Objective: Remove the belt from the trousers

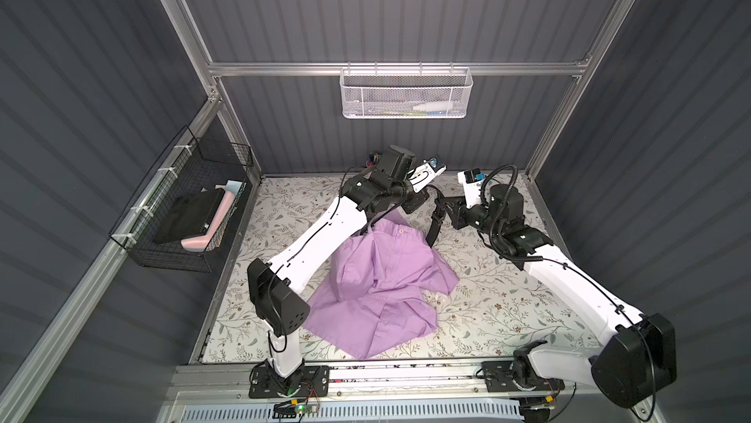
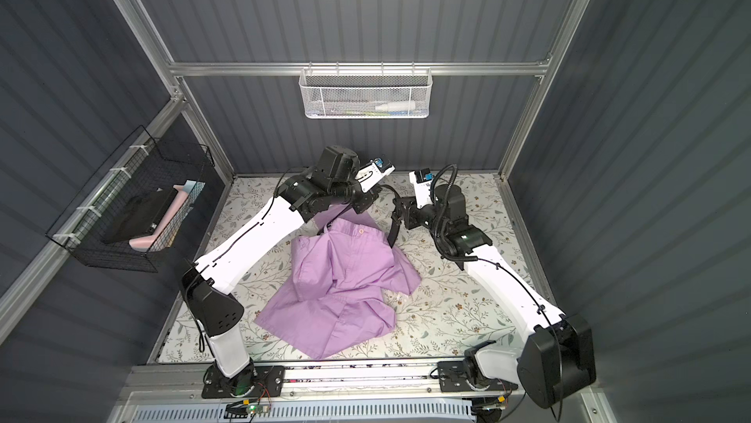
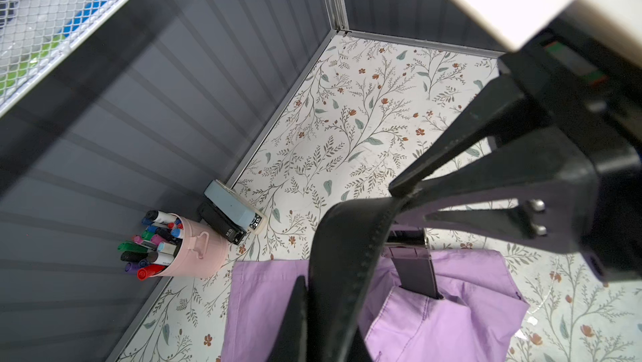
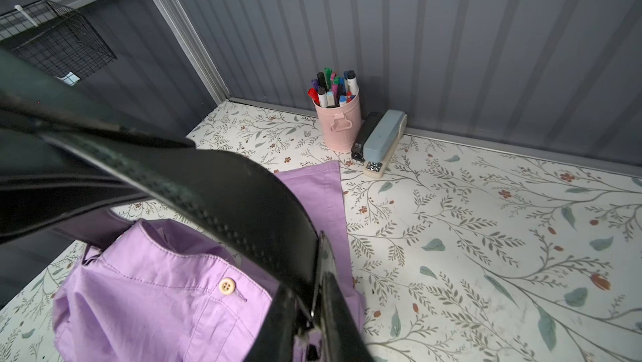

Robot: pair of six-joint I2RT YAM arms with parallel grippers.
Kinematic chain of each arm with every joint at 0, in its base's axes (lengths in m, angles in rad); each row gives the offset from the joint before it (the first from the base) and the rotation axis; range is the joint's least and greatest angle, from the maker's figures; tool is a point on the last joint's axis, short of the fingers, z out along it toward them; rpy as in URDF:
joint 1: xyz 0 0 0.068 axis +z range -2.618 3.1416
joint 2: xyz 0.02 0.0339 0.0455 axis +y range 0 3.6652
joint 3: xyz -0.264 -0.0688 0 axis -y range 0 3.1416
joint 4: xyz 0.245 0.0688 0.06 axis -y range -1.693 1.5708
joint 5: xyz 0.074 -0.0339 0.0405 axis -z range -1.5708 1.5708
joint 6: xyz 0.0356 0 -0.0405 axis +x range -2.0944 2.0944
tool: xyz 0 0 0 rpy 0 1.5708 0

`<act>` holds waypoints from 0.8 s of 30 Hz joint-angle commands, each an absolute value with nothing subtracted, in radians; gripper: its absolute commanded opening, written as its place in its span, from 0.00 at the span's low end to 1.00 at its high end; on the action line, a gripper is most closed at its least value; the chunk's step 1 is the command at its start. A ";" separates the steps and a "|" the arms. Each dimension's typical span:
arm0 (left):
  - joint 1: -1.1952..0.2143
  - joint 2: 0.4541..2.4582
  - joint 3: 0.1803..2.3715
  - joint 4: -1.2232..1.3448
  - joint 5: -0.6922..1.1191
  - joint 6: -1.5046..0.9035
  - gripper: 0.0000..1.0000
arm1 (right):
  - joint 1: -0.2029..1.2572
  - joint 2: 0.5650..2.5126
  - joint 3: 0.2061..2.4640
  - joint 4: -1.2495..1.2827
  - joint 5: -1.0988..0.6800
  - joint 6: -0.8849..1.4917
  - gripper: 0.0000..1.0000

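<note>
Left pincer (image 1: 416, 202) aloft, tight on the belt (image 1: 434, 222).

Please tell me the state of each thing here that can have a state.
trousers: crumpled on the table.
belt: lifted, one part inside the trousers.
left hand: shut on the belt.
right hand: at the belt, open or shut unclear.
pen pot: upright, full of markers.
</note>
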State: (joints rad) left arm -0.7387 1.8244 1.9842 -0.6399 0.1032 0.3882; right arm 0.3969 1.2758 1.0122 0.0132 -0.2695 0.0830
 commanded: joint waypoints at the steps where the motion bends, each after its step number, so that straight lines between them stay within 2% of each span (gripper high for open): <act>1: -0.730 1.681 1.997 -0.504 0.203 0.321 0.00 | 0.373 1.318 0.975 -0.080 -0.208 0.097 0.15; 6: -0.707 1.651 1.975 -0.466 0.238 0.282 0.00 | 0.370 1.332 0.965 -0.086 -0.195 0.094 0.14; 10: -0.692 1.629 1.959 -0.449 0.262 0.256 0.00 | 0.365 1.347 0.959 -0.089 -0.196 0.098 0.00; 12: -0.678 1.616 1.948 -0.431 0.280 0.234 0.00 | 0.365 1.354 0.960 -0.097 -0.196 0.102 0.02; 15: -0.659 1.603 1.939 -0.410 0.305 0.206 0.00 | 0.364 1.367 0.963 -0.105 -0.195 0.109 0.14; 20: -0.646 1.593 1.935 -0.392 0.331 0.178 0.00 | 0.365 1.383 0.969 -0.111 -0.199 0.112 0.21; 22: -0.641 1.587 1.931 -0.380 0.339 0.168 0.00 | 0.364 1.387 0.968 -0.112 -0.202 0.111 0.21; 24: -0.637 1.585 1.934 -0.378 0.346 0.162 0.00 | 0.364 1.392 0.966 -0.112 -0.204 0.111 0.17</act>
State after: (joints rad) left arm -0.6468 1.7473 1.8923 -0.5694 0.2489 0.2230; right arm 0.3943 1.3361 1.0103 0.0696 -0.3122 0.1043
